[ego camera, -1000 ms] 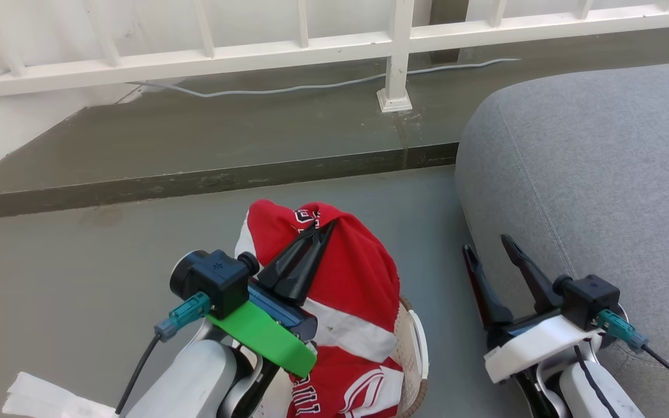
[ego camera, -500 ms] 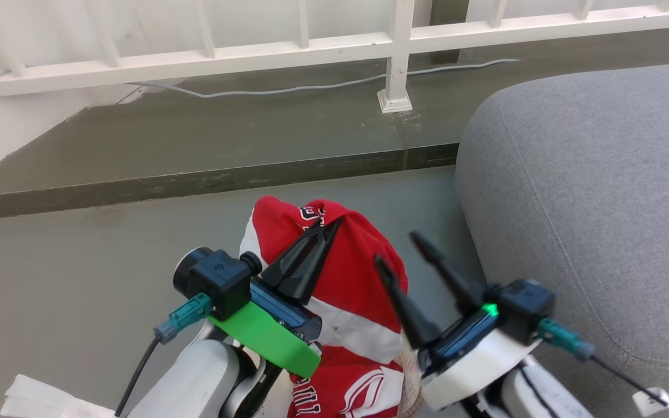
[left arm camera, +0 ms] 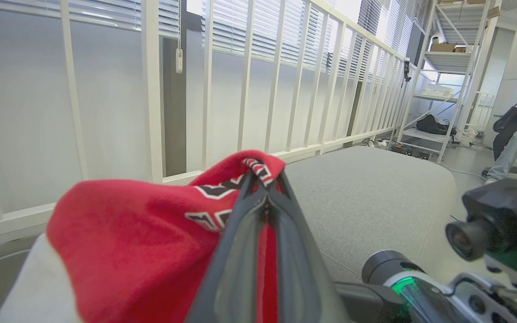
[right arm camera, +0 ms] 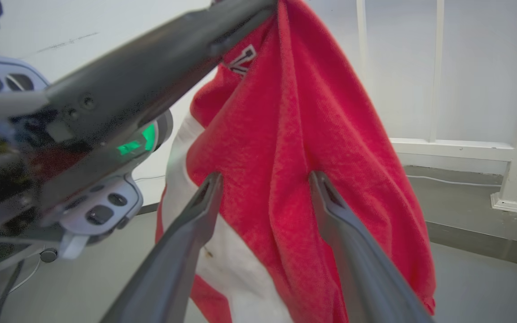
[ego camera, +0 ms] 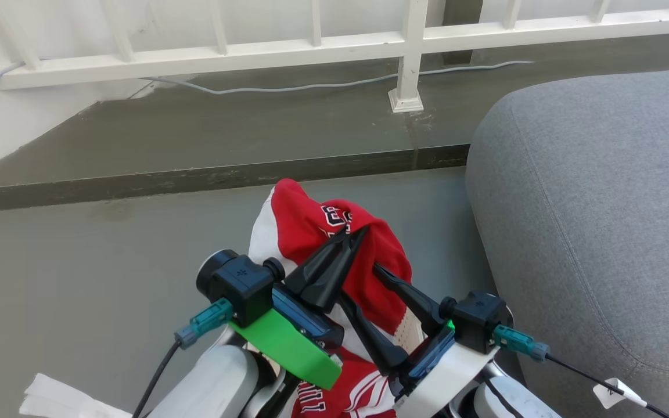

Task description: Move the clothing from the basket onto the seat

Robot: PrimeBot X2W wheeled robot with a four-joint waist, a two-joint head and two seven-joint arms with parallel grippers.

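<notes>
The left gripper (ego camera: pixel 360 233) is clamped tight on a fold of the red clothing (ego camera: pixel 305 216), held above the basket (ego camera: pixel 409 334). The right gripper (ego camera: pixel 360 283) is spread wide against the hanging cloth, gripping nothing.

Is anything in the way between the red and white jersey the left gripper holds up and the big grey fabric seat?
Only the open right gripper, its fingers at the red-and-white fabric garment, on the side toward the grey upholstered seat. Nothing else visible intervenes.
</notes>
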